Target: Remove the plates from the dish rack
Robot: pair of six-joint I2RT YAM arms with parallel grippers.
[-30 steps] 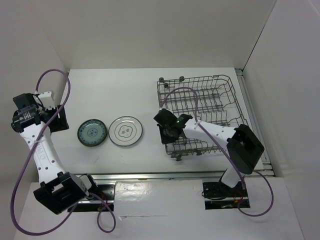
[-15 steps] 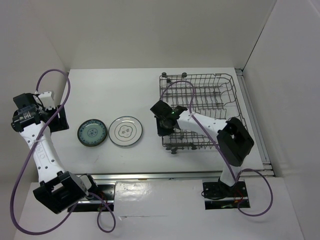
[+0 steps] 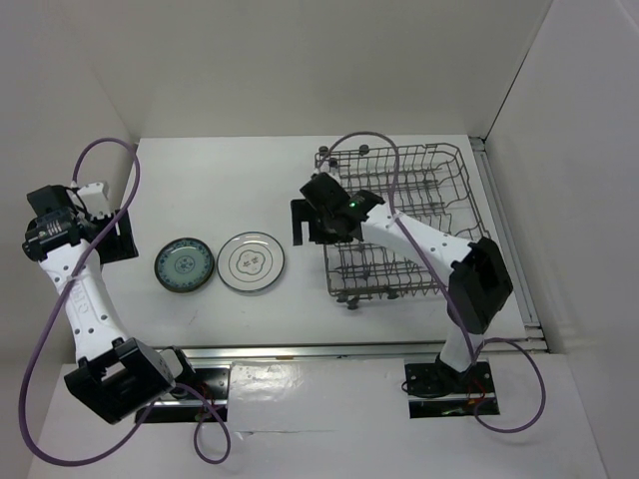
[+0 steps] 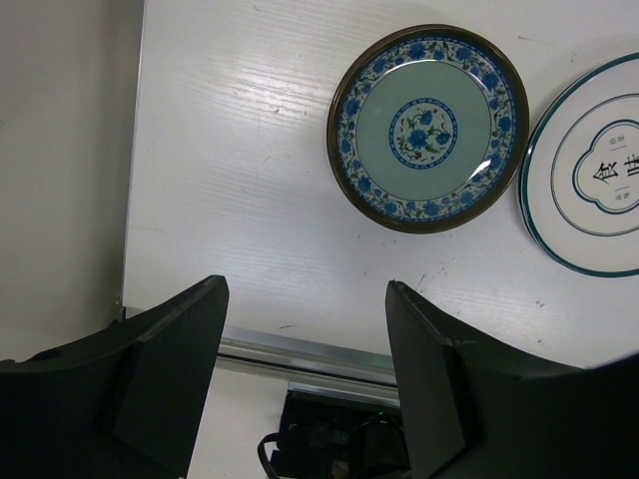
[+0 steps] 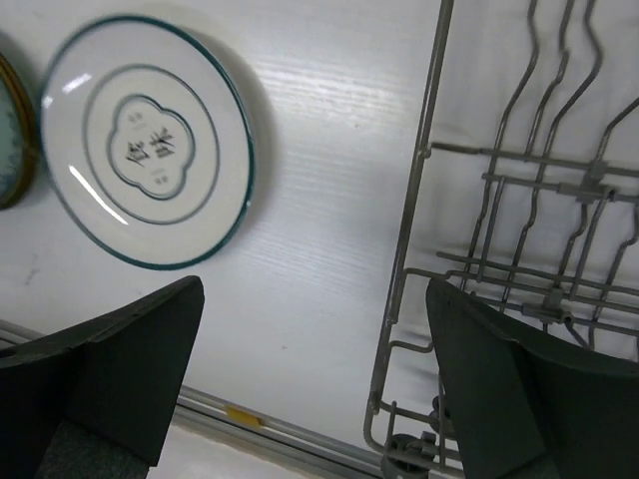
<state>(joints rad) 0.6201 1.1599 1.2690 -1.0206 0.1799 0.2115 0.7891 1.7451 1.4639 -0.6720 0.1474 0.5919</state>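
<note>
The right gripper (image 5: pixel 315 289) stood open and empty, with the white plate (image 5: pixel 145 140) ahead-left and the dish rack (image 3: pixel 439 190) ahead-right. The left gripper (image 4: pixel 305 289) was likewise open and empty.

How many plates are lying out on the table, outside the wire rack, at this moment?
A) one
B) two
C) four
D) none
B: a teal-blue plate and a white plate with a dark rim lie flat side by side on the table, left of the dish rack.
</note>
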